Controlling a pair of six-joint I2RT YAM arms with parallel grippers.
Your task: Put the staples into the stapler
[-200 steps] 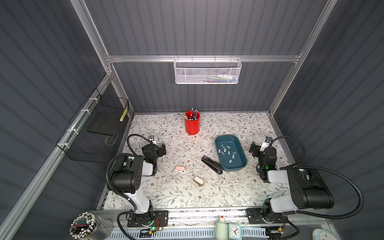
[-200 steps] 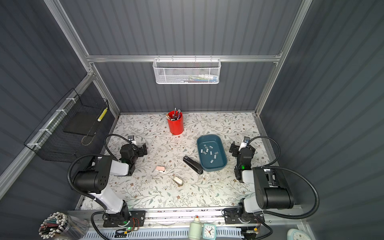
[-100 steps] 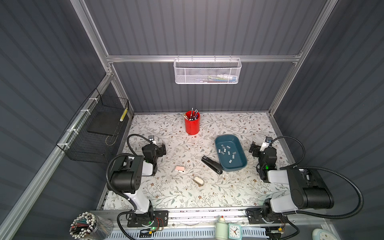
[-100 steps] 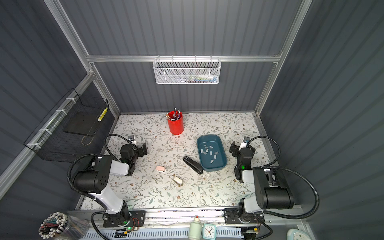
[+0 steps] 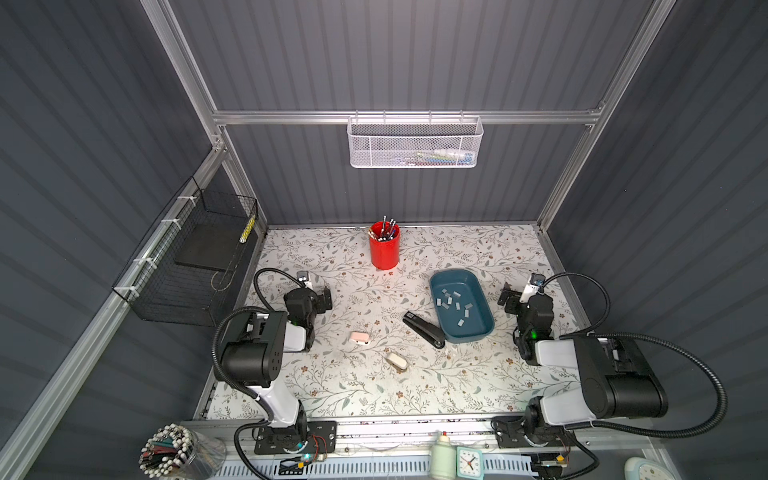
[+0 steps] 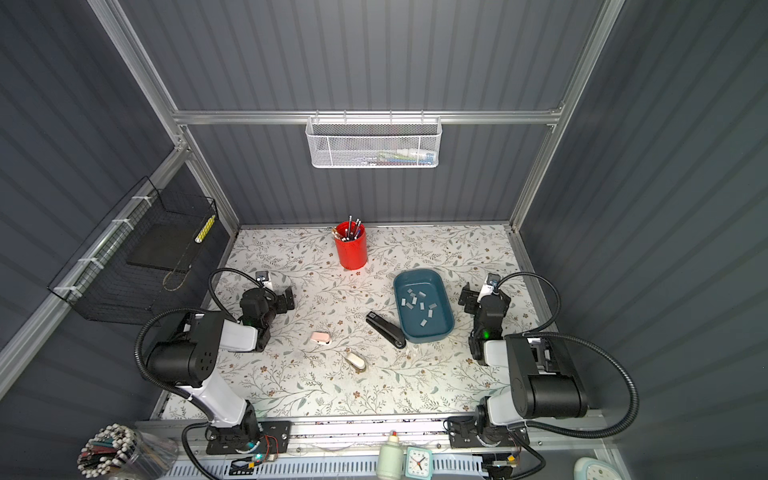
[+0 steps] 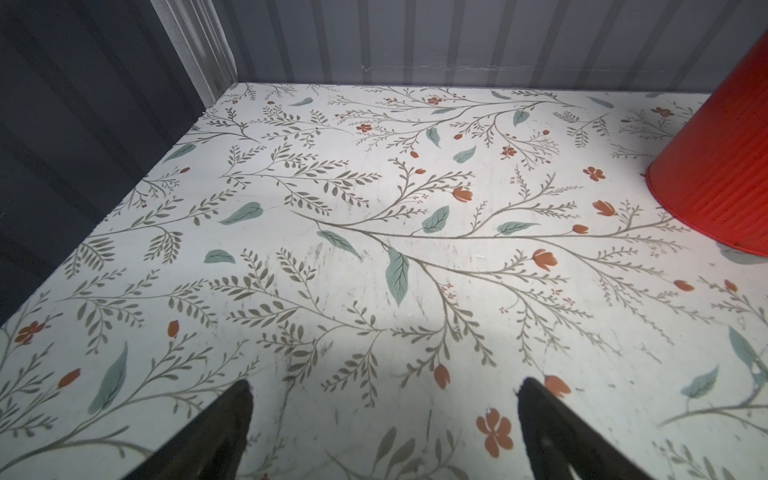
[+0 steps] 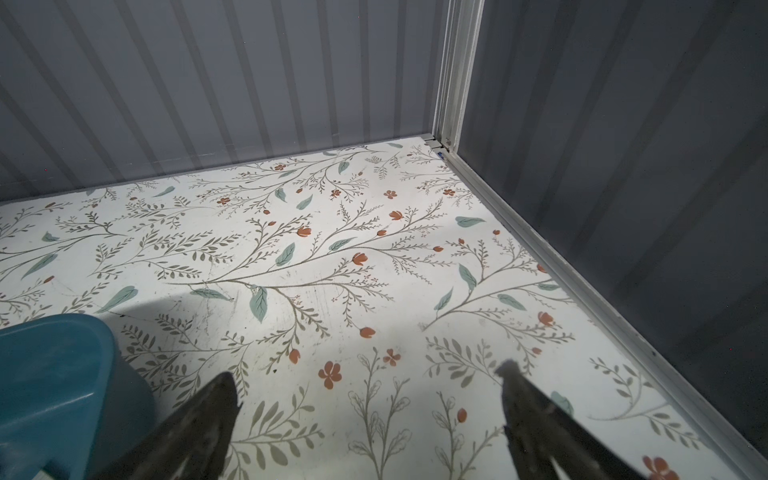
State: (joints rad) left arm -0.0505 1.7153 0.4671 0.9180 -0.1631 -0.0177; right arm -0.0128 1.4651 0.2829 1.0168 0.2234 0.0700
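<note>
Left wrist view shows you the left gripper (image 7: 384,386) spread wide and holding nothing, low over the bare bench (image 7: 374,232), with the red cup (image 7: 715,166) near. Your right gripper (image 8: 368,374) is equally wide and empty, just beside the blue tray (image 8: 54,374). In both top views the staples (image 5: 457,306) lie loose inside that tray, and the black stapler (image 5: 424,330) lies closed on the bench just beside it.

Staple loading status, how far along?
Done: nothing visible. The stapler looks closed, lying beside the blue tray, with the staples loose inside the tray. In hand: nothing; left gripper and right gripper are open and empty. Left: open stapler, pick a strip, insert, close.
</note>
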